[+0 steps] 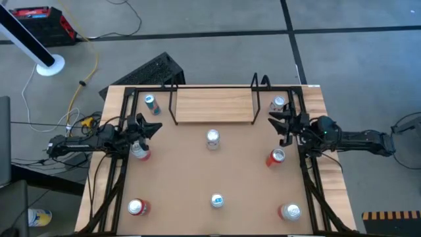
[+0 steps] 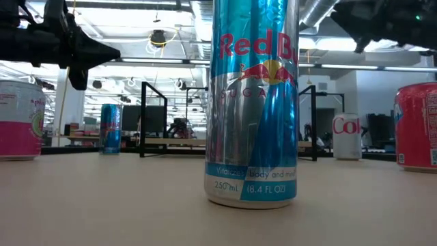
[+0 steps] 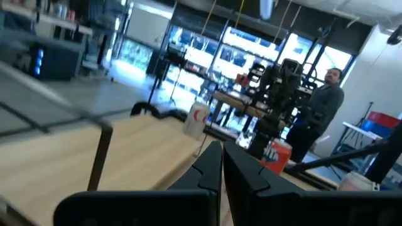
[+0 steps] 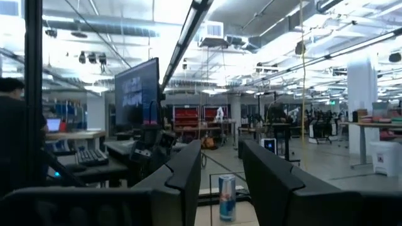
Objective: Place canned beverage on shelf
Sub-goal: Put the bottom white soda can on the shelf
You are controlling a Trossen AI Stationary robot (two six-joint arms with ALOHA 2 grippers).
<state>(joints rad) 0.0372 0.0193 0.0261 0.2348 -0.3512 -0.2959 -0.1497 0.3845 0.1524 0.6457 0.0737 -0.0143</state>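
Note:
The shelf point(image 1: 214, 105), a pale wood plank in a black rod frame, stands at the table's far middle with no can on it. Several cans stand upright on the brown tabletop: a blue one point(image 1: 151, 104) far left, a white one point(image 1: 212, 139) at the centre, a red one point(image 1: 275, 157) and a blue Red Bull can point(image 2: 252, 102) near the front. My left gripper point(image 1: 150, 127) hovers shut above a pink-and-white can point(image 1: 139, 151) at the left. My right gripper point(image 1: 281, 123) hovers open at the right, between a far-right can point(image 1: 278, 103) and the red one.
More cans stand near the front edge: a red one point(image 1: 137, 207) at the left and another red one point(image 1: 289, 210) at the right. Black frame rails run along both table sides. A person point(image 3: 320, 119) stands beyond the table's right side.

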